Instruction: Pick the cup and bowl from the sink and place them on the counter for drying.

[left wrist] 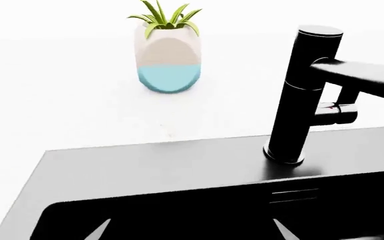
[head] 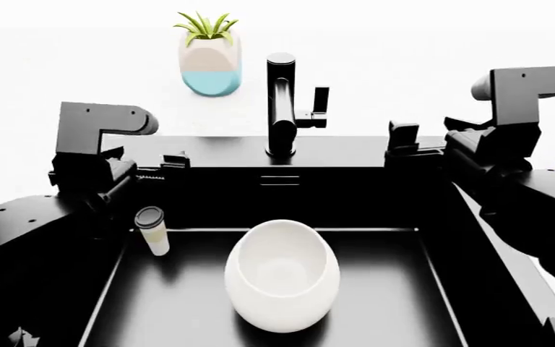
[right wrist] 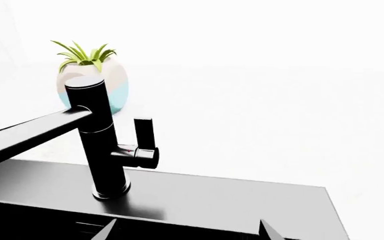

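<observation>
Both arms extend forward, one at each side of the head view, wrists level. The left gripper [head: 173, 162] and right gripper [head: 403, 137] point ahead and hold nothing. In each wrist view only two pale fingertips [left wrist: 98, 231] [right wrist: 267, 231] show, set well apart: jaws spread.

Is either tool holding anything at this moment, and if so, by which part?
Nothing is held. The cup and the bowl both sit untouched in the sink, and both wrist views show only empty fingertips.
</observation>
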Robot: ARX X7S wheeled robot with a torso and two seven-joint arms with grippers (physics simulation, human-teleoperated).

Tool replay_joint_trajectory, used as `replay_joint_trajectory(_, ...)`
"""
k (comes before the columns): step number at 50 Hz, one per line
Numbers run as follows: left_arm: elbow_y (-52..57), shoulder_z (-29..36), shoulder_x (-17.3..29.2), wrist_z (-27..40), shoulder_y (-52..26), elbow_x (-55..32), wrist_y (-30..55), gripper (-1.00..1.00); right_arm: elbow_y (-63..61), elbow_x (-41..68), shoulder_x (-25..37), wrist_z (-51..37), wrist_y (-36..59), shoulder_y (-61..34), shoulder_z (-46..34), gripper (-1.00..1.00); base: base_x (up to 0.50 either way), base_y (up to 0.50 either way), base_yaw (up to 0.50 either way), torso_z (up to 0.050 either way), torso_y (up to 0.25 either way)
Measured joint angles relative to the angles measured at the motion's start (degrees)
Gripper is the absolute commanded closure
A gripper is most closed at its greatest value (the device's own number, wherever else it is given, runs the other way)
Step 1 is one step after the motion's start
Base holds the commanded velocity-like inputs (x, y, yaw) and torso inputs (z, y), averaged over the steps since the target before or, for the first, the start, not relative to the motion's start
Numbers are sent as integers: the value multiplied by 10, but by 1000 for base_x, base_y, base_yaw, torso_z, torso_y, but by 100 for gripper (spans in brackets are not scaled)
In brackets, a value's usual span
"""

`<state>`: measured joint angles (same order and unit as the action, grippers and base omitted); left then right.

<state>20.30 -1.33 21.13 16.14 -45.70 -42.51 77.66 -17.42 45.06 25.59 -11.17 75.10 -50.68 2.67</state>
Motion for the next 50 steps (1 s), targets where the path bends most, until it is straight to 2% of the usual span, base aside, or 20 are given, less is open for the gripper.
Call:
replay_joint_trajectory(12,-9,-12,-30,51,67,19,-11,-100,6,4,-3,-3,-2,10,0,-100,0,0,0,0,0)
replay_joint_trajectory(26,-88,-13,-42,77,111,77,-101,-100,19,1,-8,1,-19,27,-7,-100,0,0,0,0,0)
replay_joint_trajectory(37,-206,-7,-53,62,114,116,-190,-100,30,-3,-11,5,-36,39,-15,-100,0,0,0,0,0)
replay_joint_trajectory(50,-354,27,-64,13,89,156,-294,-100,42,-8,-16,10,-57,57,-20,-100,0,0,0,0,0)
